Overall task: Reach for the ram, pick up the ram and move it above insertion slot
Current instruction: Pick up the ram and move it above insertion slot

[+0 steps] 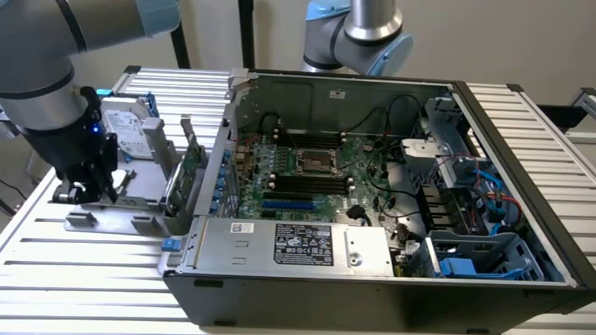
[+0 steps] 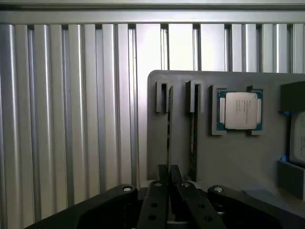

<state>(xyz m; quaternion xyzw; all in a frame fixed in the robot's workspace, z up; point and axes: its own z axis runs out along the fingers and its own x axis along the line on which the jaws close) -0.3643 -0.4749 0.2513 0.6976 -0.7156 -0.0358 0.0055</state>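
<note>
In the wrist view the ram (image 2: 169, 129) shows edge-on as a thin dark strip lifted out of its slot in the grey holder (image 2: 228, 157). My gripper (image 2: 169, 174) is shut on the ram's near end, its black fingers (image 2: 155, 200) pressed against both faces. A second thin stick (image 2: 193, 138) stands in the neighbouring slot. In the exterior view my gripper (image 1: 88, 194) hangs low over the holder (image 1: 112, 209) at the exterior view's left, beside the open computer case (image 1: 373, 279). The black memory slots (image 1: 308, 183) lie on the green motherboard inside the case.
A processor chip (image 2: 238, 110) lies in a recess of the holder. A wider green card (image 1: 191, 167) stands upright at the holder's case side, and a hard drive (image 1: 125, 132) stands behind it. A second arm (image 1: 368, 35) rises behind the case. The table is ribbed aluminium (image 1: 84, 265).
</note>
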